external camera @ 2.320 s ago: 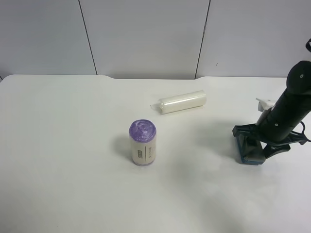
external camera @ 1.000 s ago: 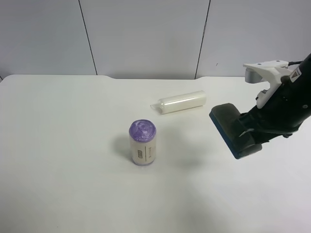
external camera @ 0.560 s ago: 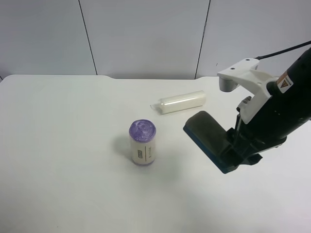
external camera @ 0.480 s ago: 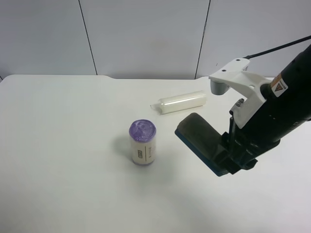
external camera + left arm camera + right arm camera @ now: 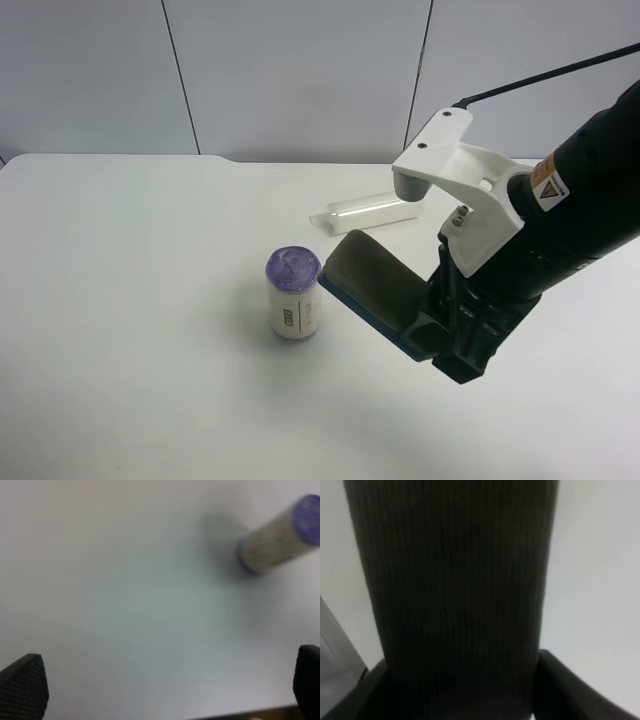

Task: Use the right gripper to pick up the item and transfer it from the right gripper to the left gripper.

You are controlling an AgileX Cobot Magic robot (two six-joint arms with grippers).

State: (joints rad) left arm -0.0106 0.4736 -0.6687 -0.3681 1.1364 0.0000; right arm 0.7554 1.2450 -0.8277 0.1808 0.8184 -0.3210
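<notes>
The item (image 5: 372, 285), a flat block with a dark grey felt top and a blue-teal base, is held in the air above the table, tilted, just right of the purple-topped cylinder. My right gripper (image 5: 445, 335), on the black arm with the white bracket (image 5: 450, 170) and yellow sticker, is shut on its lower end. In the right wrist view the item's dark top (image 5: 455, 590) fills most of the frame between the black fingers (image 5: 565, 690). My left gripper (image 5: 165, 690) is open and empty above the bare table; only its two fingertips (image 5: 22, 685) show. It is out of the exterior high view.
A purple-topped cylinder (image 5: 293, 293) stands upright near the table's middle; it also shows in the left wrist view (image 5: 280, 540). A white tube (image 5: 370, 211) lies on its side behind the item. The white table (image 5: 130, 300) ends at a grey wall at the back.
My right gripper has lifted the item off the table at the right and carried it leftward and toward the camera, close to the cylinder. The cylinder and tube have not moved.
</notes>
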